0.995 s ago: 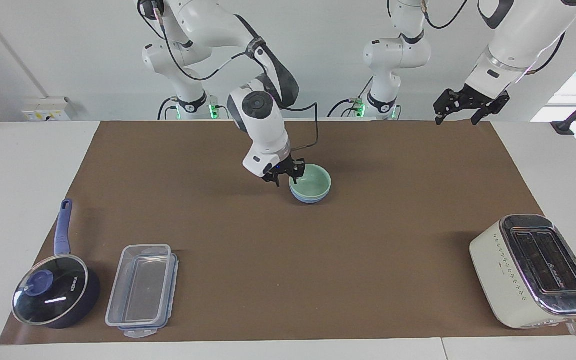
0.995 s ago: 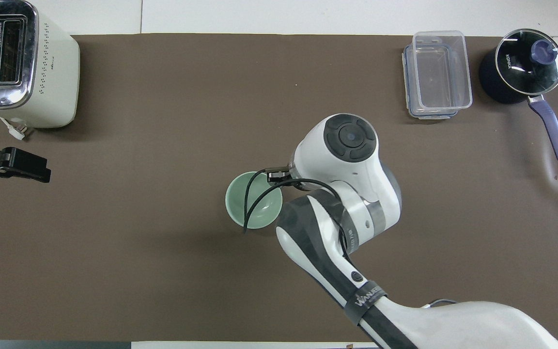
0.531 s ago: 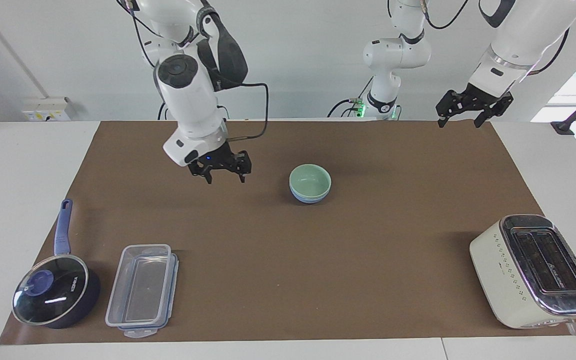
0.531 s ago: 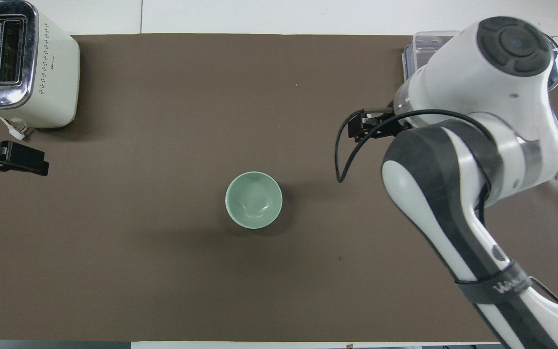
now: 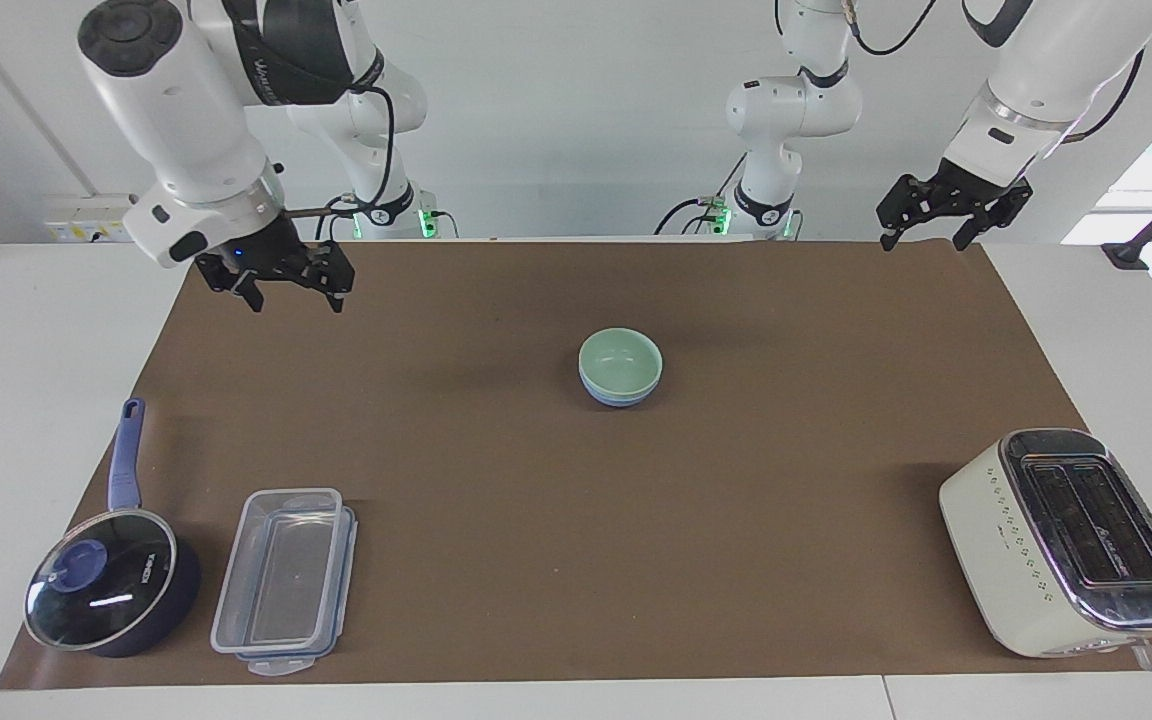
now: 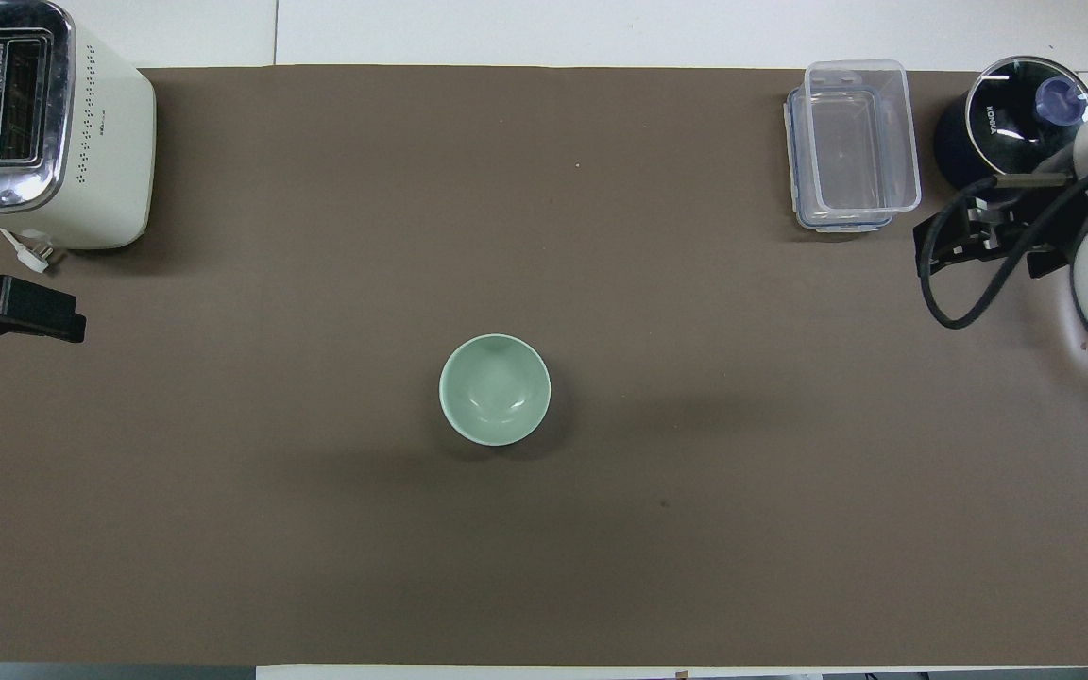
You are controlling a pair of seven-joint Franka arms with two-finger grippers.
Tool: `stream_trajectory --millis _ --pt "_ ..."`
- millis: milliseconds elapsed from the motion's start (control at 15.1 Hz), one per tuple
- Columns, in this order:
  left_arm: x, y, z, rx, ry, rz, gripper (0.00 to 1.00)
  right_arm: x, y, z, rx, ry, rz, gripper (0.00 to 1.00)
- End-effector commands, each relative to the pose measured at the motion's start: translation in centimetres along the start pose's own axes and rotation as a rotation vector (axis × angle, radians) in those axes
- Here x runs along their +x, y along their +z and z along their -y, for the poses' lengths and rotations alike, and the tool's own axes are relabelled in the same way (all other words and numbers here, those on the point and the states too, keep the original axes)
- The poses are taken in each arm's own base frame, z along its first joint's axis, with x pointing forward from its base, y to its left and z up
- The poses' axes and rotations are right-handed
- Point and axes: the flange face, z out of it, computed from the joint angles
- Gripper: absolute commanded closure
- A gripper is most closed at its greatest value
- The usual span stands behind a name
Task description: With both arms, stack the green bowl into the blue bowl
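The pale green bowl [image 5: 620,360] [image 6: 495,388] sits nested inside the blue bowl [image 5: 619,395] in the middle of the brown mat; only the blue bowl's lower wall shows in the facing view, and from overhead the green bowl hides it. My right gripper [image 5: 289,290] [image 6: 983,241] hangs open and empty, raised over the mat's corner at the right arm's end, well away from the bowls. My left gripper [image 5: 926,233] [image 6: 10,316] waits open and empty, raised over the mat's edge at the left arm's end.
A cream toaster [image 5: 1066,540] [image 6: 39,123] stands at the left arm's end, farther from the robots than the bowls. A clear lidded container [image 5: 284,580] [image 6: 851,146] and a dark pot with blue handle [image 5: 106,580] [image 6: 1026,132] stand at the right arm's end.
My right gripper opened, let go of the green bowl's rim, rose and swung away toward the right arm's end. The stacked bowls stayed put. The left arm barely moved.
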Motion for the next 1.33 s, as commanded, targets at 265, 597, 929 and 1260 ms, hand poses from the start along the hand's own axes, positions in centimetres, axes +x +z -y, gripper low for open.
stream_trajectory --millis 265,597,929,1260 --pt "-0.6 -0.1 0.5 0.013 0.005 -0.004 0.0 -3.1 0.2 -1.2 -0.046 -0.001 0.018 0.0" --pt "-0.8 0.0 0.5 0.013 0.002 -0.004 0.0 -3.3 0.8 -1.4 -0.05 0.001 0.038 0.0" --pt "-0.8 0.0 0.4 0.014 -0.001 -0.005 0.0 -3.2 0.8 -2.5 -0.032 0.023 0.03 0.0" --pt "-0.8 0.0 0.4 0.012 -0.002 -0.005 0.0 -2.8 0.9 -3.5 -0.029 0.041 0.008 0.0"
